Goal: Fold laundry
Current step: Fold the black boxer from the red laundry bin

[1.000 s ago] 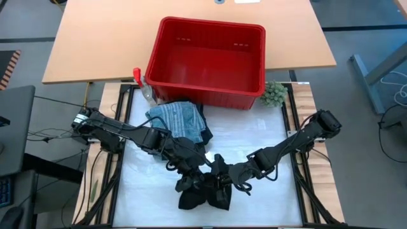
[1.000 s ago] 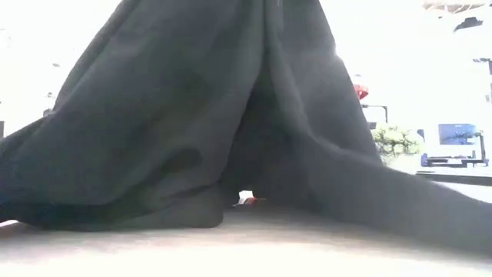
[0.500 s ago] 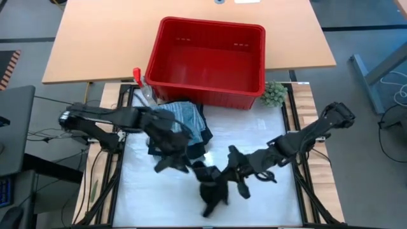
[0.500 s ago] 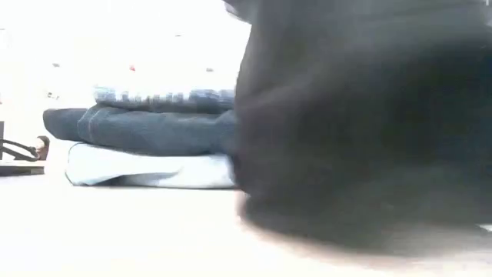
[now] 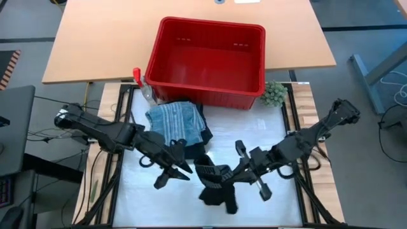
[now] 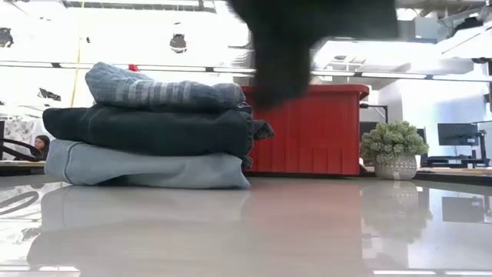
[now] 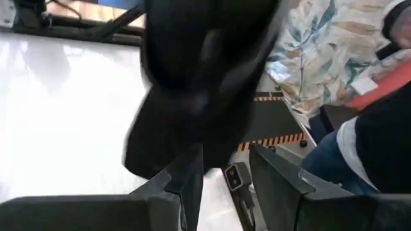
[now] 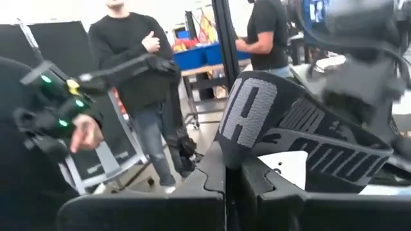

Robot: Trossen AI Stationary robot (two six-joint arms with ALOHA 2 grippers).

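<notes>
Above the white mat, near its middle, my right gripper is clamped on the waistband of a black garment, which hangs bunched below it. My left gripper sits just beside, fingers parted and empty in the left wrist view, the cloth dangling beyond them. Behind, near the red basket, lies a stack of folded clothes. To fold this piece well, I judge my left should take the waistband's other end, then both should draw apart until the cloth hangs flat before lowering it. Grabbing a bunched fold would leave it twisted.
</notes>
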